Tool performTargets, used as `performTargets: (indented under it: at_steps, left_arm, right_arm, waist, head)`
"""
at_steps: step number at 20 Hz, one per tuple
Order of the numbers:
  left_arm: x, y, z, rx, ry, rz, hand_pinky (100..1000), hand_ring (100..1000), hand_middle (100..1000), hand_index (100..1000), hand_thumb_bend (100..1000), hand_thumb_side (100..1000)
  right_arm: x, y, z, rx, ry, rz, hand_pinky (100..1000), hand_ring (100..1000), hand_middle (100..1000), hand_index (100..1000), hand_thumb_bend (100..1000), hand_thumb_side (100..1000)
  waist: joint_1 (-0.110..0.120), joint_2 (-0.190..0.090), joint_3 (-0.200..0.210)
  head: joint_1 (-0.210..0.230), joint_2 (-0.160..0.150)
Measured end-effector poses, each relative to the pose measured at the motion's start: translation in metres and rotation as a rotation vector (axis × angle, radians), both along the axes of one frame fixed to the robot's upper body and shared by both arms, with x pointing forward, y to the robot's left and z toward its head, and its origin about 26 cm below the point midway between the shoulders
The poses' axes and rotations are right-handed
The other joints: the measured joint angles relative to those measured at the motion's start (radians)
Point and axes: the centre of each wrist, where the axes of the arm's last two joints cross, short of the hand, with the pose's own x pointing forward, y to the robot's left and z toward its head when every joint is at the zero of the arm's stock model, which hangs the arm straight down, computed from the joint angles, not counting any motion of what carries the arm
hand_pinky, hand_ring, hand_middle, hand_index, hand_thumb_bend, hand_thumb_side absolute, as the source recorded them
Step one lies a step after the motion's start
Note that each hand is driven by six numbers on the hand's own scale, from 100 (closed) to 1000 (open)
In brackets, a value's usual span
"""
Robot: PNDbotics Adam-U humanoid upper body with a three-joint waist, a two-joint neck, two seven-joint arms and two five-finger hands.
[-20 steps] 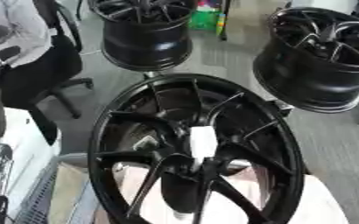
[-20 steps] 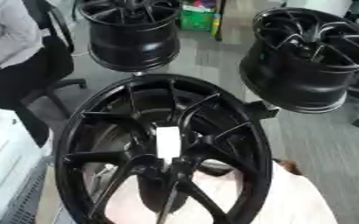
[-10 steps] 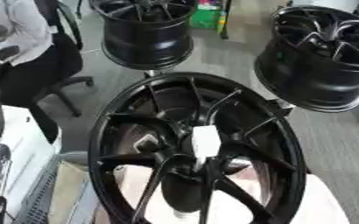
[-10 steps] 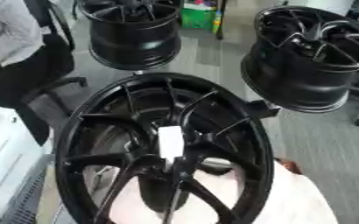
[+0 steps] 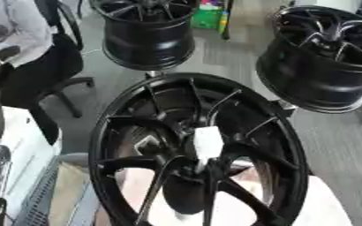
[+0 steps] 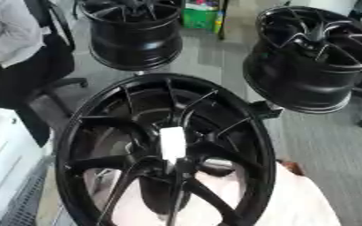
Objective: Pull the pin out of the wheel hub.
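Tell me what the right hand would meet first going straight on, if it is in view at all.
The right hand shows in neither view, so its line cannot be judged. Before the camera stands the black wheel, a white piece at its hub.

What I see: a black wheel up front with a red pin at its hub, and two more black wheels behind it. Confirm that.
Not quite: the pin is white, not red. The left eye view shows it standing at the hub of the front black wheel. The rest holds: two more black wheels stand behind it, one at the far left and one at the far right.
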Motion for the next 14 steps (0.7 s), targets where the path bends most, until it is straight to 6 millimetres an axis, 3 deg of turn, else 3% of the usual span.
performTargets:
  at_steps: [4,5,7,8,14]
  left_arm:
    - [0.0,0.0,0.0,-0.001,0.0,-0.001,765,870,670,844,100,701]
    - [0.0,0.0,0.0,-0.001,0.001,-0.001,765,870,670,844,100,701]
    - [0.0,0.0,0.0,-0.001,0.002,-0.002,765,871,670,844,100,700]
    - [0.0,0.0,0.0,0.0,0.002,-0.002,765,871,670,845,100,699]
    - [0.0,0.0,0.0,0.001,0.001,-0.004,766,871,670,844,100,699]
  right_arm:
    - [0.0004,0.0004,-0.0009,0.0,0.001,-0.002,840,882,884,861,109,376]
    - [0.0004,0.0005,-0.0009,-0.001,0.002,-0.002,846,893,891,869,139,323]
    - [0.0004,0.0005,-0.0009,-0.005,0.009,0.0,862,909,886,872,265,100]
    - [0.0005,0.0005,-0.0009,-0.008,0.016,0.003,864,906,862,859,333,100]
    - [0.0021,0.0015,0.0015,-0.026,0.065,0.018,866,905,872,866,316,100]
  waist:
    - [0.0,0.0,0.0]
    - [0.0,0.0,-0.001]
    - [0.0,0.0,-0.001]
    - [0.0,0.0,-0.001]
    - [0.0,-0.001,-0.003]
  head:
    - [0.0,0.0]
    - [0.0,0.0]
    - [0.001,0.0]
    - [0.001,0.0]
    - [0.001,0.0]
